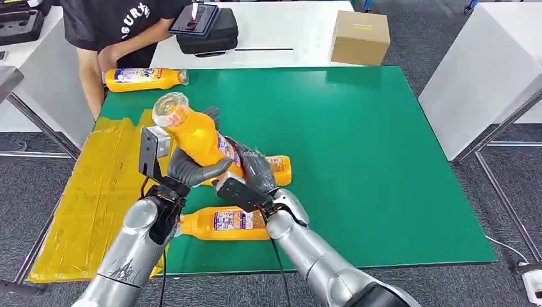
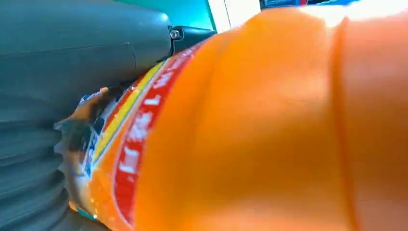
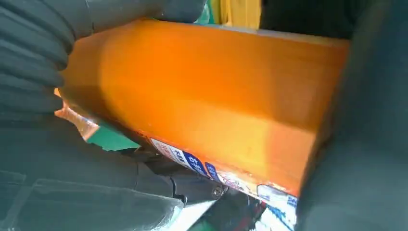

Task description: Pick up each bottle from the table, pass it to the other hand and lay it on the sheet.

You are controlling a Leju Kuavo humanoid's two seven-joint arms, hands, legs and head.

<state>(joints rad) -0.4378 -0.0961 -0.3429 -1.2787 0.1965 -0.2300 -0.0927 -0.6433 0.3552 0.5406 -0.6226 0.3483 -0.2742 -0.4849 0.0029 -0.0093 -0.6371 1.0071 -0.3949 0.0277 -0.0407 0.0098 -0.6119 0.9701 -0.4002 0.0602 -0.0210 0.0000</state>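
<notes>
bottle (image 1: 195, 131) | smooth orange plastic | both hands grip

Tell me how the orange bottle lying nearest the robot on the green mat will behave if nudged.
The nearest bottle lies on its side and looks round, so it would probably roll across the green mat. Its smooth plastic may be slippery. It appears full, so likely fairly heavy.

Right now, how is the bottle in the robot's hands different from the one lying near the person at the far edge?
The held bottle is lifted off the green mat and tilted, gripped by the left hand and right hand; the far bottle lies flat, untouched. The held bottle's cap points up toward the camera; the far bottle's points sideways. Both are orange with labels.
</notes>
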